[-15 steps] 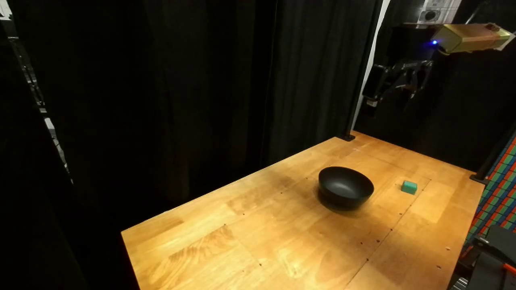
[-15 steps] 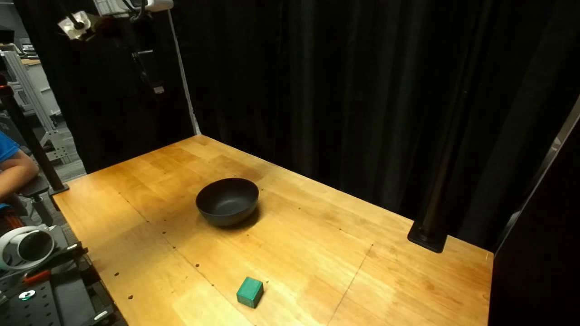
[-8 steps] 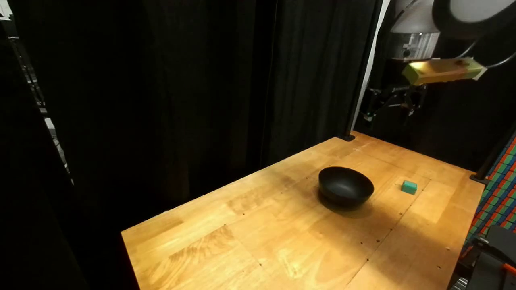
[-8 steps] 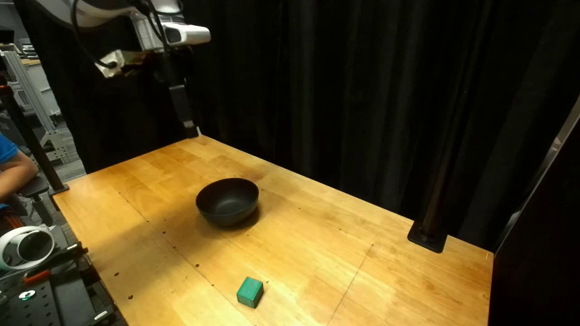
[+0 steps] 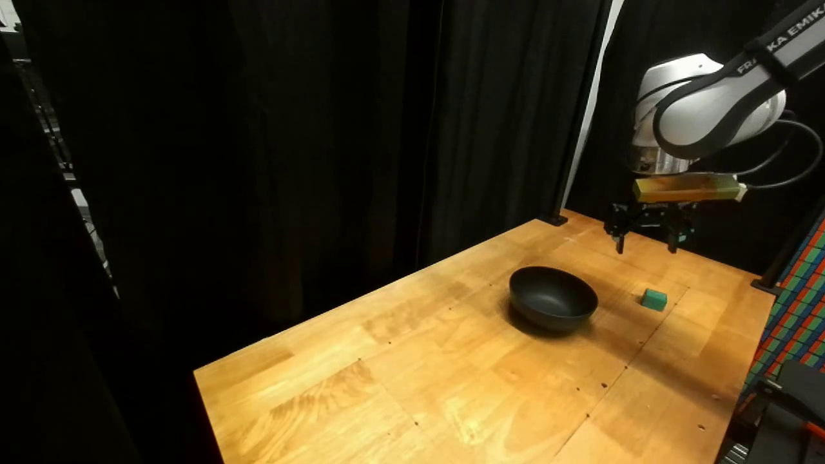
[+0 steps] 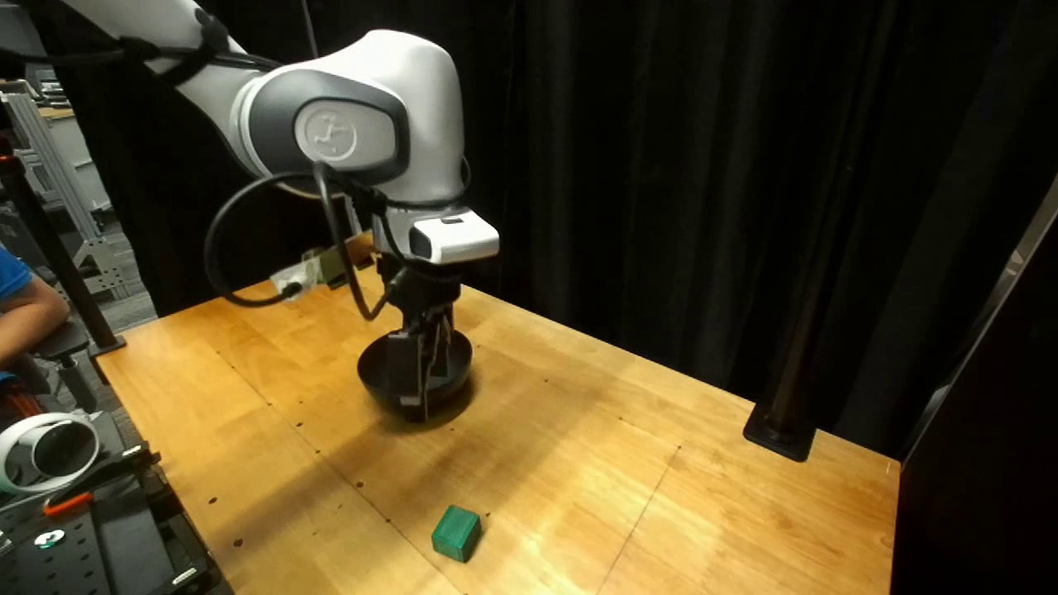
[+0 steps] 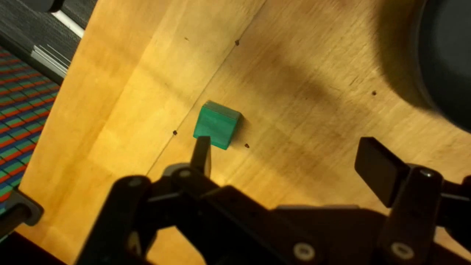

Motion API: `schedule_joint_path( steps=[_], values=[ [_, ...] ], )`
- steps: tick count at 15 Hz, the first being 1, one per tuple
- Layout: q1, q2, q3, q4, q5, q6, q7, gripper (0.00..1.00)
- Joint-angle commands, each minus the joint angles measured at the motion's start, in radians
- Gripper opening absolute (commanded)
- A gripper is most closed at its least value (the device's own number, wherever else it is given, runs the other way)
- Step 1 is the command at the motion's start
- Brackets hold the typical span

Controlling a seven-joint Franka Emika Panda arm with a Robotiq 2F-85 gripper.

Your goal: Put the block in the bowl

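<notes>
In the wrist view, the black two-fingered gripper (image 7: 285,147) hangs above the honey-coloured wooden tabletop (image 7: 143,114), its fingers (image 7: 381,171) spread wide, pinching nothing. The small green cube-like block (image 7: 216,125) lies just left of centre, the round matte black bowl (image 7: 449,55) at upper right. A good grasp probably needs centring the block between the fingers, squaring them to its flat sides, then lowering straight down.
</notes>
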Motion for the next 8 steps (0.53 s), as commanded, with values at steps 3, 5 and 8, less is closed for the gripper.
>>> schedule_joint_path(
  steps=[3, 5, 8],
  values=[
    [-0.001, 0.149, -0.096, 0.034, 0.118, 0.137, 0.017, 1.00],
    [-0.005, 0.190, -0.115, 0.031, 0.162, 0.183, 0.002, 1.00],
    [-0.002, 0.249, -0.137, 0.039, 0.207, 0.219, -0.002, 1.00]
  ],
)
